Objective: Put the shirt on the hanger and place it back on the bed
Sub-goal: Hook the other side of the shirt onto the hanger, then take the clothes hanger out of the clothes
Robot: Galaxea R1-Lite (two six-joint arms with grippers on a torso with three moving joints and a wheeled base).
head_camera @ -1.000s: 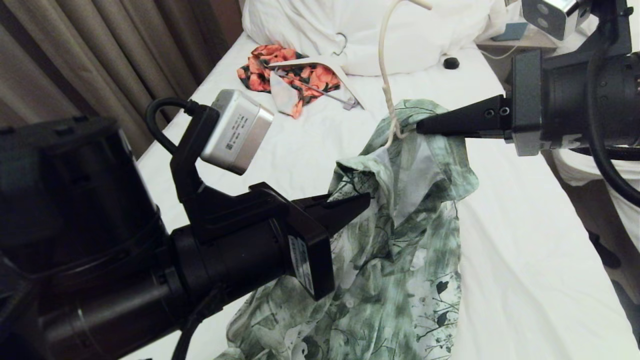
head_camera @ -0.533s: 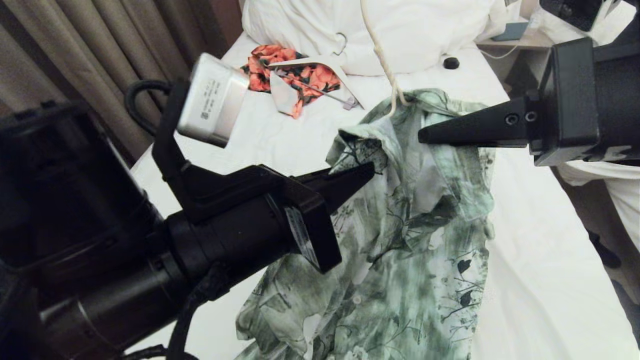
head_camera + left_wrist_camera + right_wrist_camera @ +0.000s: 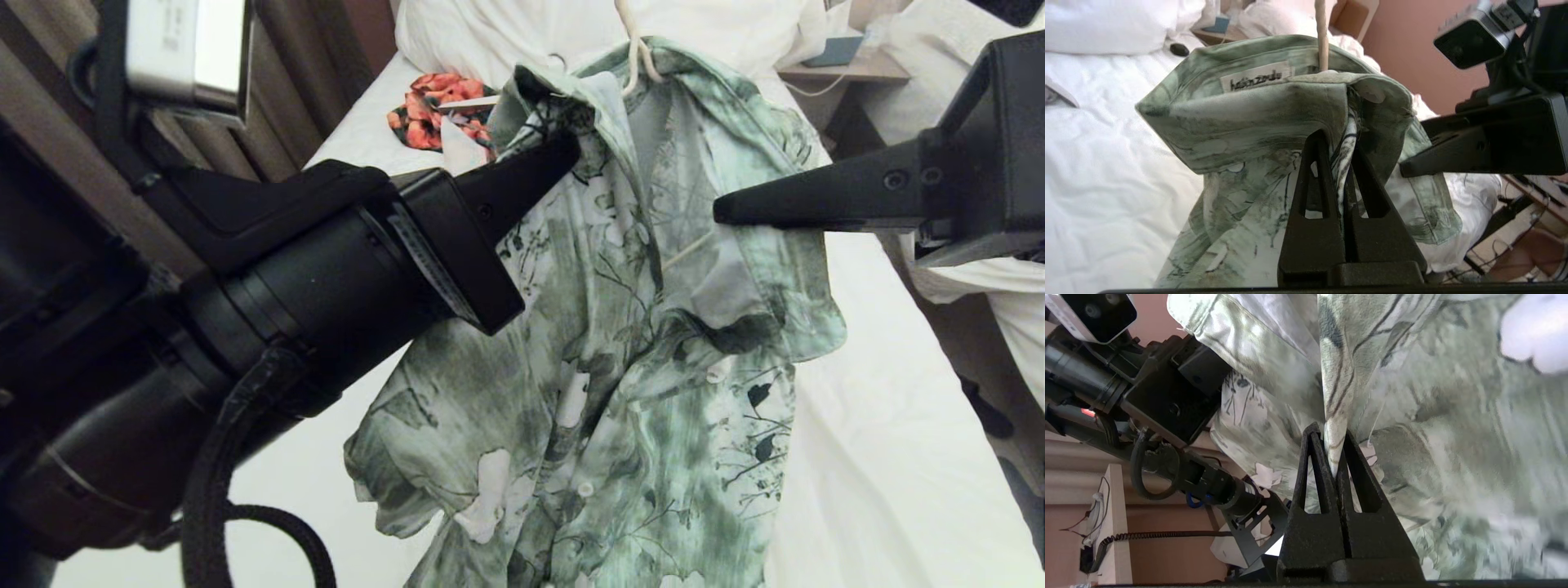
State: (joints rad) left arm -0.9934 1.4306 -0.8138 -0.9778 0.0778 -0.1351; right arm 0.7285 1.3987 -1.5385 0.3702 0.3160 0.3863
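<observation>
The pale green floral shirt (image 3: pixel 620 384) hangs in the air above the bed (image 3: pixel 865 425), draped over the cream wire hanger (image 3: pixel 633 51), whose neck rises out of the collar. My left gripper (image 3: pixel 570 149) is shut on a fold of shirt by the collar; in the left wrist view (image 3: pixel 1337 141) cloth is pinched between its fingers below the label, beside the hanger neck (image 3: pixel 1322 38). My right gripper (image 3: pixel 720 214) is shut on the shirt's other shoulder, and the right wrist view (image 3: pixel 1331 439) shows a fabric fold (image 3: pixel 1333 416) between the fingers. The hanger's arms are mostly hidden under the cloth.
An orange-and-black garment (image 3: pixel 424 110) with a flat white hanger (image 3: pixel 469 104) lies near the pillow heap (image 3: pixel 498 33). Curtains (image 3: pixel 302 90) stand along the left side. A nightstand (image 3: pixel 849 67) and a second bed (image 3: pixel 988 278) are on the right.
Both grippers have risen with the shirt, lifting its collar and shoulders off the sheet toward the pillows. The left wrist has turned, swinging its camera upward.
</observation>
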